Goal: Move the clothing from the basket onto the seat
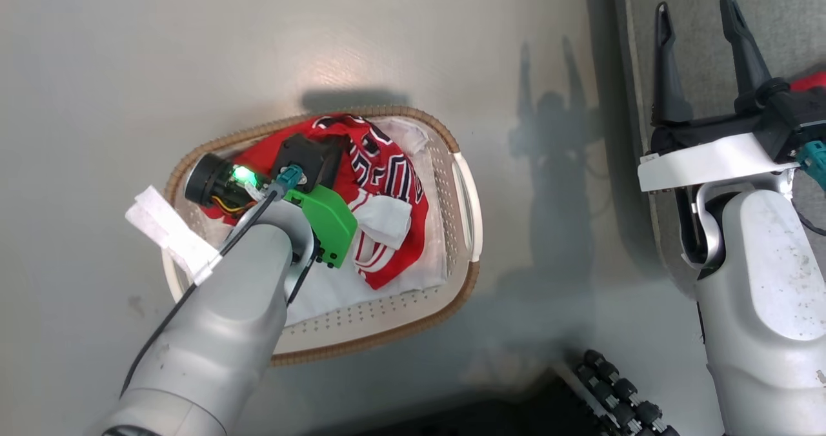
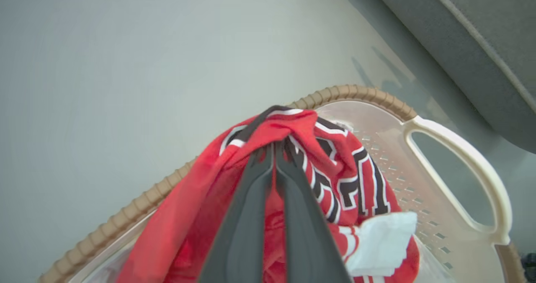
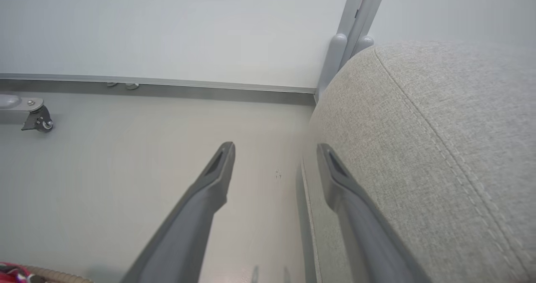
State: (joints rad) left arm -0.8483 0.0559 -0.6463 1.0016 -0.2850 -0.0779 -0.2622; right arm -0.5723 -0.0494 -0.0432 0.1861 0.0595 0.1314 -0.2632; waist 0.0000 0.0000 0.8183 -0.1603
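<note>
Our left tool is pinched shut on a fold of the red jersey, which lies bunched in the basket at centre frame. The seat lies at the upper right, across the floor. Our right tool hovers open and empty over the seat's edge, the nearer arm.

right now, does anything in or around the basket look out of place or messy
Nothing is spilled or broken. The basket stands upright on the floor, the red jersey bunched inside it and pinched by the left fingers. One oddity: a white cloth flap lies over the jersey, not under it.
</note>
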